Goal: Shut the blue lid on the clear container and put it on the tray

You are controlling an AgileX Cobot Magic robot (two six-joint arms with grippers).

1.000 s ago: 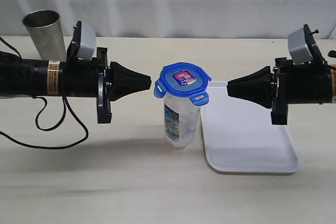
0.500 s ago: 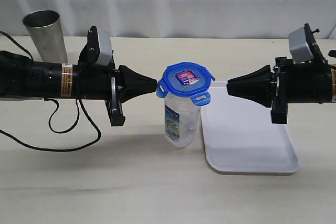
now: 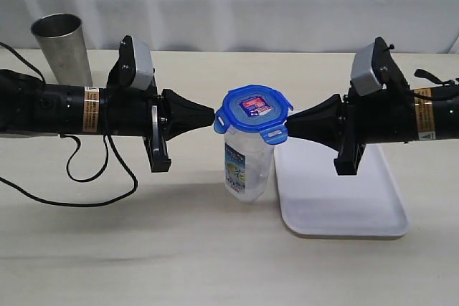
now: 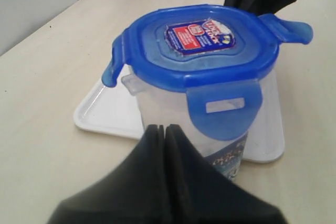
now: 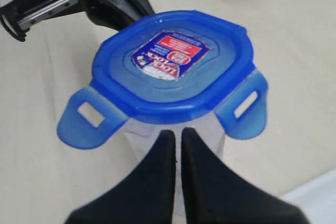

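Observation:
The clear container (image 3: 247,166) stands upright on the table just left of the white tray (image 3: 344,198). The blue lid (image 3: 252,111) rests on its top with its snap flaps sticking outward. My left gripper (image 3: 212,115) is shut, its tip at the lid's left edge. My right gripper (image 3: 288,128) is shut too, its tip by the lid's right flap. From the left wrist, the left gripper (image 4: 164,128) points at the container (image 4: 157,114) under the lid (image 4: 202,51). From the right wrist, the right gripper (image 5: 177,132) sits just under the lid (image 5: 168,64).
A steel cup (image 3: 63,48) stands at the back left behind my left arm. A black cable (image 3: 93,191) loops on the table under that arm. A white backdrop closes off the far side.
My left gripper advanced right to the lid's edge, then held still. In the last half second my right gripper moved left from above the tray to the lid's right side.

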